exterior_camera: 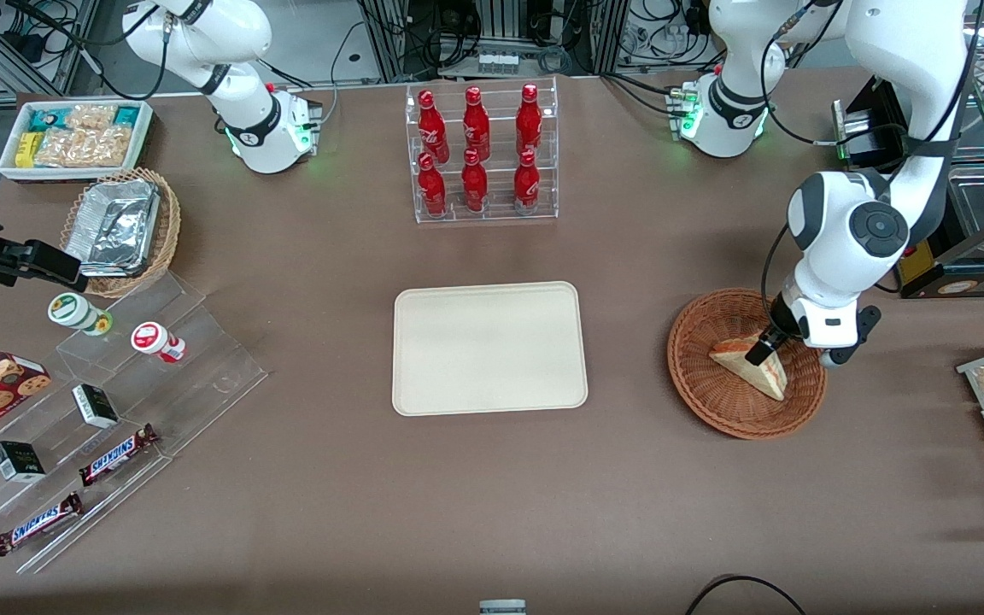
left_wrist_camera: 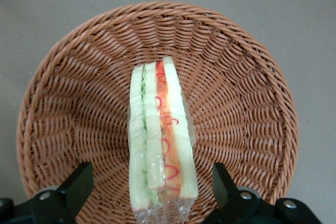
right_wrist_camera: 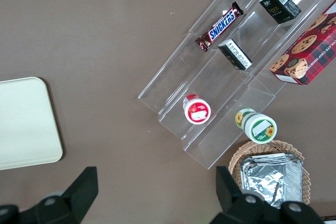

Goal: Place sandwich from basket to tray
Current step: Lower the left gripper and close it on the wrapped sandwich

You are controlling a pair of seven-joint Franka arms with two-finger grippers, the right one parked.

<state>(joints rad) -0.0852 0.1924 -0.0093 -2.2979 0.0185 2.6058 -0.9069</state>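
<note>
**Hand above the basket, sandwich not gripped yet**

Going across my front view: the white bin of snacks (exterior_camera: 73, 137) and the tan wicker basket with foil trays (exterior_camera: 120, 231) sit at the parked arm's end of the table (exterior_camera: 304, 478), with the clear step shelf (exterior_camera: 116, 401) nearer the camera holding Snickers bars (exterior_camera: 118, 453) and a couple of little tubs. In the middle there's the rack of red bottles (exterior_camera: 482, 152), and nearer the camera than that, the cream tray (exterior_camera: 489, 348), flat and bare.

Toward the working arm's end is the reddish-brown basket (exterior_camera: 705, 384) with the sandwich (exterior_camera: 752, 365) lying in it. My hand (exterior_camera: 764, 348) is over the basket, still some way above the sandwich.

In the wrist view, the sandwich (left_wrist_camera: 160, 145) shows its filling edge to the camera, green, red and orange stripes under clear wrap, resting on the weave of the basket (left_wrist_camera: 241, 103). The two fingers (left_wrist_camera: 79, 184) stand spread wide, one on either side of the wedge with visible gaps, so they're apart and not touching it.
</note>
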